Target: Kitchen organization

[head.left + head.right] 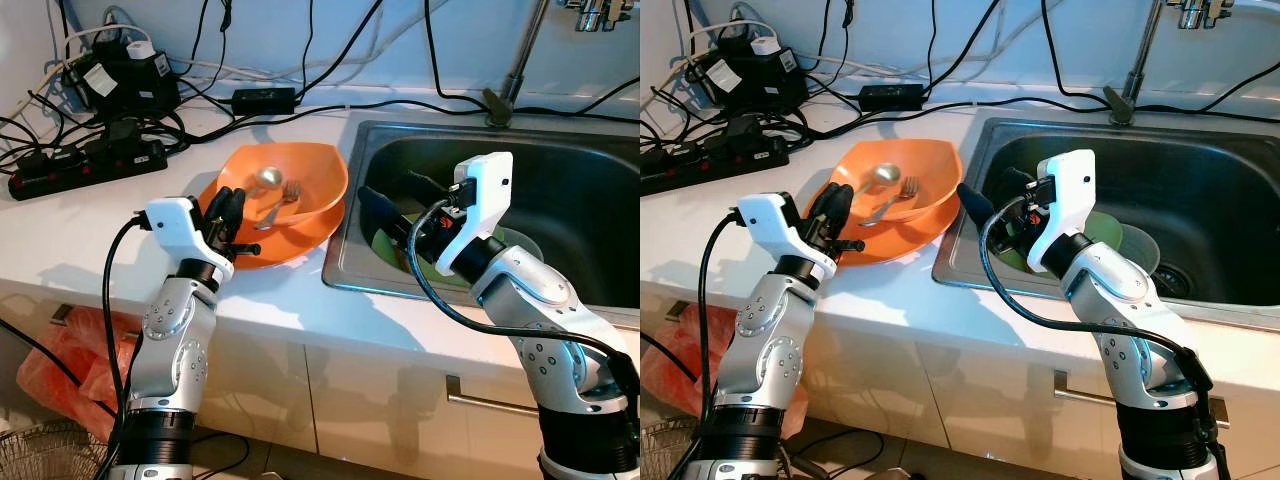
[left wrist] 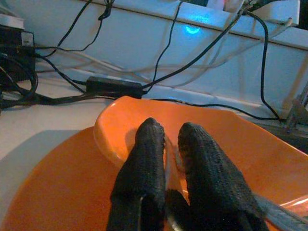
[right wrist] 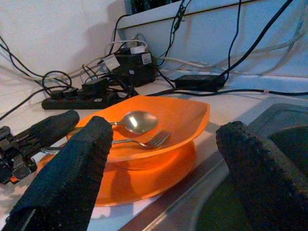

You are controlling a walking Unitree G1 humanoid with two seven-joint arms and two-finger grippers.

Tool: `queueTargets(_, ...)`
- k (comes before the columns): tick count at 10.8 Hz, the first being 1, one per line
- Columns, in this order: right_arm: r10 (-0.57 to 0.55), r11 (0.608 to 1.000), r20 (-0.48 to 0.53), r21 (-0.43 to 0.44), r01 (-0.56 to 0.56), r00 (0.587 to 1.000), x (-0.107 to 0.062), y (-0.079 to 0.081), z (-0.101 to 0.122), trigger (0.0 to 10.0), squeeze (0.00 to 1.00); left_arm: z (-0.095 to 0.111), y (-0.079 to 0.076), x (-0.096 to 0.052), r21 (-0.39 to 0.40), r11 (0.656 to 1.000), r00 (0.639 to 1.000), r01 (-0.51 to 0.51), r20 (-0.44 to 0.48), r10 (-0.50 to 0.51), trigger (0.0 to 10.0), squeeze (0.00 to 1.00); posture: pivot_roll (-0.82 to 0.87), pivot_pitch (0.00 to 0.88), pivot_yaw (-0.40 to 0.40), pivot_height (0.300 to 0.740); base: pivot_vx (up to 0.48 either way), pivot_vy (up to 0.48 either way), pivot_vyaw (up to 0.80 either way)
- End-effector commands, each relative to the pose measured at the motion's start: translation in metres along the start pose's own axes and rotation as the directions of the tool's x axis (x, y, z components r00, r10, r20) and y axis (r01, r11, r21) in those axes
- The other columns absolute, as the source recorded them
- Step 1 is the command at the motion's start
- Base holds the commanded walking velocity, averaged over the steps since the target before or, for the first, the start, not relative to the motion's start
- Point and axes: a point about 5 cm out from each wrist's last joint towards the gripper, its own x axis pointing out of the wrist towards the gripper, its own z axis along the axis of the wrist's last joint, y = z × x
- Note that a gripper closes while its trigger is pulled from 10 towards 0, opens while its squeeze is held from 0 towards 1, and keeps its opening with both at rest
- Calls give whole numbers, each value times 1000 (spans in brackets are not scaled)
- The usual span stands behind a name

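I see left gripper [image 1: 228, 212] clenched on spoon [image 1: 266, 180] handle in orange bowl [image 1: 310, 170]; right gripper [image 1: 392, 206] released, above sink [image 1: 570, 170].

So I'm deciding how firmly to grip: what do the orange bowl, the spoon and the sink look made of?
Orange bowl: probably plastic or melamine, going by its uniform colour and soft sheen. Spoon: metal, likely stainless steel, polished and mirror-like. Sink: brushed stainless steel, dull grey with soft reflections. The left pincer is shut on the spoon handle at the bowl's rim.
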Motion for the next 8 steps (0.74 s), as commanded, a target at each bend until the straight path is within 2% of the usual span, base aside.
queueTargets(1,-2,1000,9,-5,2,1000,0,1,2,10000,0,8,0,3,-1,1000,1000,3,22,-3,0,0,31,45,93,740,0,0,0)
queueTargets(3,-5,1000,9,-4,5,1000,0,1,2,10000,0,14,-4,6,-23,1000,999,20,44,-19,0,0,34,43,92,740,0,0,0)
queueTargets(5,-5,1000,10,0,5,1000,2,0,1,10000,0,38,-13,17,-70,992,989,102,114,-94,0,0,38,44,90,740,0,0,0)
queueTargets(6,-6,1000,10,0,6,1000,2,0,1,10000,0,47,-14,21,-99,989,986,110,138,-96,0,0,38,44,91,740,0,0,0)
queueTargets(8,-13,1000,13,3,13,1000,2,-1,1,10000,0,68,-11,31,-252,962,979,105,193,-57,0,0,37,44,91,740,0,0,0)
